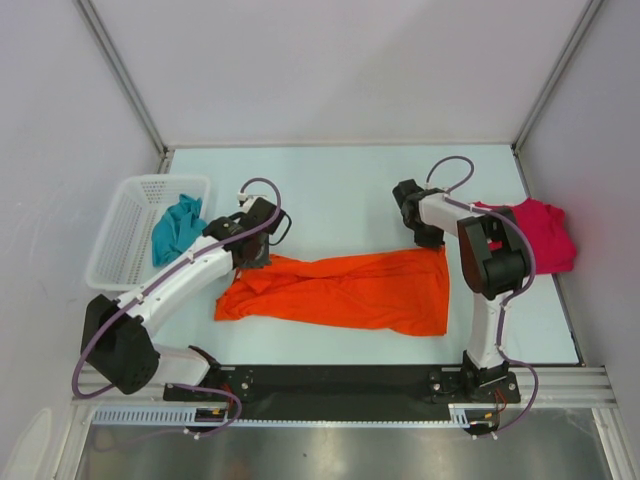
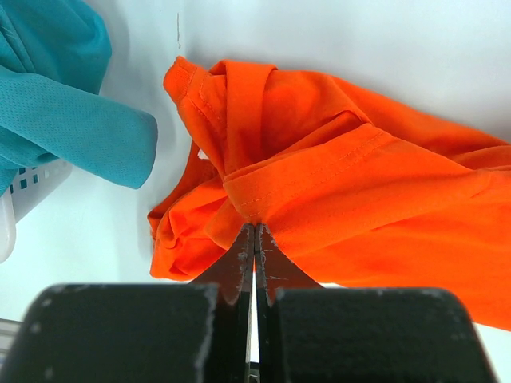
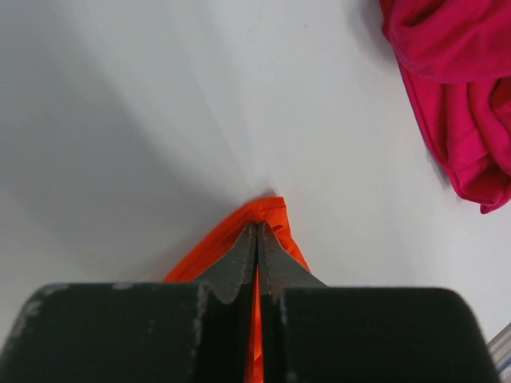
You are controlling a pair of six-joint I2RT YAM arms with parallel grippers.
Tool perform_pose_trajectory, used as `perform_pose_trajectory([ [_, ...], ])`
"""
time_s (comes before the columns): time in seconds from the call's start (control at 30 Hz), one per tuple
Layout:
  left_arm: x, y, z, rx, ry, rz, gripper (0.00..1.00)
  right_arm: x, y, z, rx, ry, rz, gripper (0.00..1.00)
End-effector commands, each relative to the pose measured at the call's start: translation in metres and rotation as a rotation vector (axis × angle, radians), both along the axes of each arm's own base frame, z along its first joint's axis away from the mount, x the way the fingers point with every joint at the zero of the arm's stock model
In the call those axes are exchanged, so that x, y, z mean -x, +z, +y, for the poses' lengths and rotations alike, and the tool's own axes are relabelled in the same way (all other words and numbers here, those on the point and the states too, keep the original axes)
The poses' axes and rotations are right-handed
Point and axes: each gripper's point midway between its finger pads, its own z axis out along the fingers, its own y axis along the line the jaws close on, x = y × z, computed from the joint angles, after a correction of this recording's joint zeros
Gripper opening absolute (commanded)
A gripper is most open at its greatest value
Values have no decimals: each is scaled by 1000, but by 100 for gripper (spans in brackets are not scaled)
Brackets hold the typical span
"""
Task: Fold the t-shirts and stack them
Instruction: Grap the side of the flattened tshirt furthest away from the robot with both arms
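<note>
The left gripper (image 2: 254, 231) has its jaws pressed together above a thick fold of the orange t-shirt (image 1: 345, 290), near a stitched hem; no cloth is caught there. The right gripper (image 3: 256, 227) is also closed, with only a small tip of the orange cloth between its jaws; this hold looks thin to me.

Seen from above, the left gripper is above the shirt's 10 o'clock corner and the right gripper holds it at its 1 o'clock corner; the shirt lies across the middle of the bench (image 1: 340, 190), rather smooth toward 3 o'clock and bunched with twisted folds toward 9 o'clock.

I judge the step in hand to be spreading this shirt flat before the fold. To do it well, the left gripper should first grip the shirt, then both arms should rise together at equal height and draw apart gently along the 9-to-3 line, so the cloth is taut but does not slip from the right jaws; if the bunch at the left does not open, a new grip on a single edge would be better.

The teal t-shirt (image 1: 178, 228) hangs over the basket (image 1: 110, 265) at 10 o'clock from the left gripper, near enough to be brushed; the red t-shirt (image 1: 545, 235) lies at 3 o'clock from the right gripper, apart from the orange one.
</note>
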Motion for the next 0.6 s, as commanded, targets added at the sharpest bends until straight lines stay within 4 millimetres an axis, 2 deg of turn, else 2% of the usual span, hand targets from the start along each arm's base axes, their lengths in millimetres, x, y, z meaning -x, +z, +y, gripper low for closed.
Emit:
perform_pose_trajectory([
  [0.0,-11,17,0,-17,-4,-44,0,6,-15,-2,-74,-26,16,0],
  [0.2,-15,20,-3,-15,-8,-43,0,0,14,-9,-84,-19,-67,0],
  [0.47,-19,23,-2,-36,-9,-55,0,-7,75,-22,5,-17,-217,0],
  [0.57,-21,25,0,-46,-7,-63,0,-5,92,-23,4,-21,-247,0],
])
